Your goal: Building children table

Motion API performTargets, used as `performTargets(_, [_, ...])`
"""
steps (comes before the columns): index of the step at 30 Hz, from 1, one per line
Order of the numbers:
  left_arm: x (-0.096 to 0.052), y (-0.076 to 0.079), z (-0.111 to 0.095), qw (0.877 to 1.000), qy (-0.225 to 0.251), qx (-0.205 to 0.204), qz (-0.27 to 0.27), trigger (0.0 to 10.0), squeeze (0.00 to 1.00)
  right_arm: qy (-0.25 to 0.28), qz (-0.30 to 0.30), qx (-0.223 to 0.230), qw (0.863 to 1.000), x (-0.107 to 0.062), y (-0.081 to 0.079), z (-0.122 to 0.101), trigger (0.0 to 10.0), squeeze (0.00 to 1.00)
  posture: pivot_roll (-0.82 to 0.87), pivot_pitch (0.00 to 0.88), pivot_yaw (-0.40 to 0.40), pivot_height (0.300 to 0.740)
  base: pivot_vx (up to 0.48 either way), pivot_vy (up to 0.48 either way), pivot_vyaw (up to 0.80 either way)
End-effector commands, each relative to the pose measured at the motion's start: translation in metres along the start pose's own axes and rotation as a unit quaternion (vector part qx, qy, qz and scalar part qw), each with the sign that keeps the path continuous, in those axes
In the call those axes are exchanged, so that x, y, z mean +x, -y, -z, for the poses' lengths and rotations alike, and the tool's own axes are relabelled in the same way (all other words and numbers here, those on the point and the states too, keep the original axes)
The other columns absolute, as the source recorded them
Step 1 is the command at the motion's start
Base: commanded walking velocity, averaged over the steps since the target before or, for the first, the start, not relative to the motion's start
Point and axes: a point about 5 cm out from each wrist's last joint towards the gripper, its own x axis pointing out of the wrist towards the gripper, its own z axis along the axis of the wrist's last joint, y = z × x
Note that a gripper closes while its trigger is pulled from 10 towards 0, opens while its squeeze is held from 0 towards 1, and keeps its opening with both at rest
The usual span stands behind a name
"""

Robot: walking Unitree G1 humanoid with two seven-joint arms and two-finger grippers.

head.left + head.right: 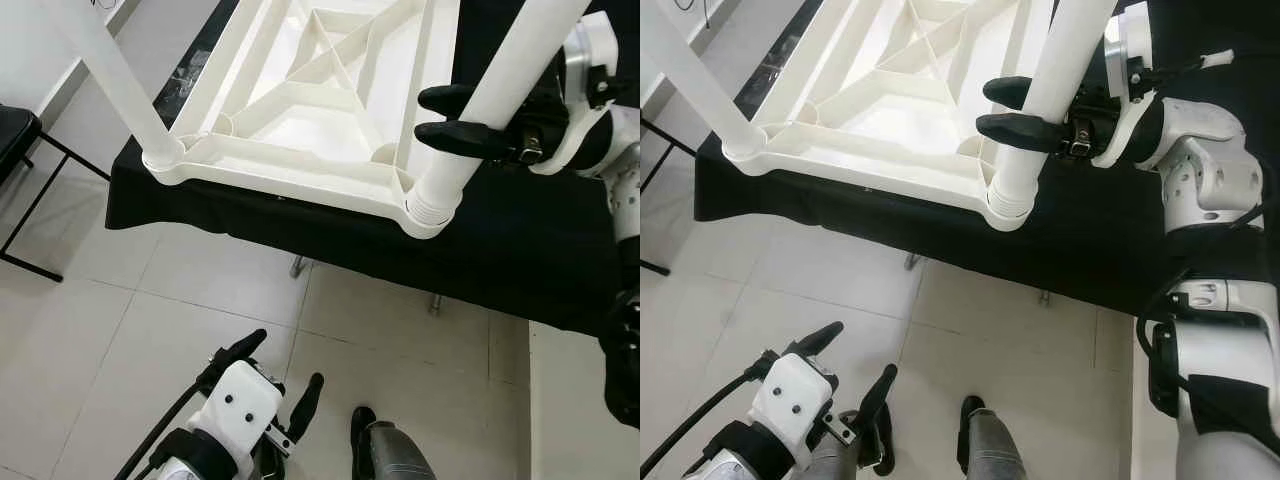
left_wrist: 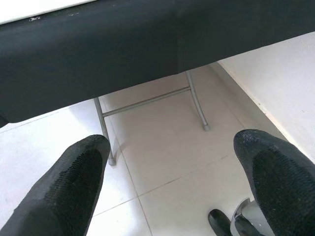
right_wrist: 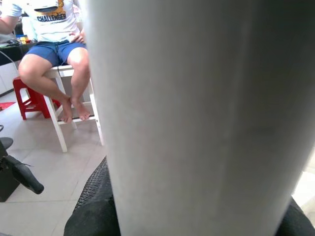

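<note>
The tabletop lies upside down on a black cloth, ribbed underside up, so that its corner sockets face up to take legs. The right gripper is closed around a white leg a little above the near corner socket, its two black fingers clamped on either side of the tube. The leg's ribbed lower end sits in the socket, and the grip low on the tube looks meant for pressing or twisting it home (whether it is fully seated cannot be told). In the right wrist view the leg stands close against the camera.

A second leg already stands in the near left corner, leaning up and away. The two far corners are cut off by the frame.

The left gripper hangs low over the floor, fingers spread wide and holding nothing; it seems to be idle.

The cloth drapes over the edge of a folding table, and its thin metal legs show beneath. The floor is pale tile. A dark chair stands at the left. Across the room a person sits on a white stool, with a red stool beside them.
</note>
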Motion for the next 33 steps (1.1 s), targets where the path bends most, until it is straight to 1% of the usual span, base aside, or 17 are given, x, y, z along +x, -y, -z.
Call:
performTargets(1, [-0.004, 0.003, 0.001, 1.000, -0.006, -0.005, 0.004, 10.0, 0.00, -0.035, -0.002, 0.021, 0.999, -0.003, -0.002, 0.014, 10.0, 0.00, 0.07, 0.440, 0.011, 0.740, 0.000, 0.000, 0.00])
performTargets(9, [-0.004, 0.003, 0.001, 1.000, -0.006, -0.004, 0.005, 10.0, 0.00, -0.035, -0.048, 0.025, 0.998, 0.002, -0.010, 0.014, 10.0, 0.00, 0.08, 0.440, 0.015, 0.740, 0.000, 0.000, 0.00])
performTargets(11, [-0.004, 0.003, 0.001, 1.000, -0.006, -0.004, 0.004, 10.0, 0.00, -0.043, -0.069, 0.017, 0.997, 0.010, -0.016, 0.014, 10.0, 0.00, 0.08, 0.441, 0.015, 0.740, 0.000, 0.000, 0.00])
performTargets(14, [-0.004, 0.003, 0.000, 1.000, -0.006, -0.003, 0.004, 10.0, 0.00, -0.051, -0.078, 0.010, 0.996, 0.015, -0.018, 0.014, 10.0, 0.00, 0.08, 0.440, 0.014, 0.740, 0.000, 0.000, 0.00])
performTargets(17, [-0.004, 0.003, 0.000, 1.000, -0.006, -0.003, 0.004, 10.0, 0.00, -0.057, -0.080, 0.006, 0.995, 0.016, -0.019, 0.015, 10.0, 0.00, 0.08, 0.440, 0.014, 0.740, 0.000, 0.000, 0.00])
performTargets(28, [-0.003, 0.003, 0.001, 1.000, -0.005, -0.002, 0.003, 10.0, 0.00, -0.075, -0.060, 0.000, 0.995, 0.019, -0.013, 0.016, 10.0, 0.00, 0.07, 0.437, 0.009, 0.740, 0.000, 0.000, 0.00])
performTargets(30, [-0.003, 0.003, 0.001, 1.000, -0.005, -0.002, 0.003, 10.0, 0.00, -0.085, -0.042, 0.001, 0.996, 0.021, -0.011, 0.019, 10.0, 0.00, 0.07, 0.437, 0.009, 0.740, 0.000, 0.000, 0.00])
performTargets(31, [-0.002, 0.003, 0.001, 1.000, -0.005, -0.001, 0.002, 10.0, 0.00, -0.093, -0.023, 0.003, 0.995, 0.022, -0.008, 0.022, 10.0, 0.00, 0.07, 0.436, 0.007, 0.740, 0.000, 0.000, 0.00])
performTargets(33, [-0.002, 0.003, 0.001, 1.000, -0.005, -0.001, 0.002, 10.0, 0.00, -0.099, -0.010, 0.009, 0.995, 0.023, -0.007, 0.026, 10.0, 0.00, 0.07, 0.436, 0.007, 0.740, 0.000, 0.000, 0.00])
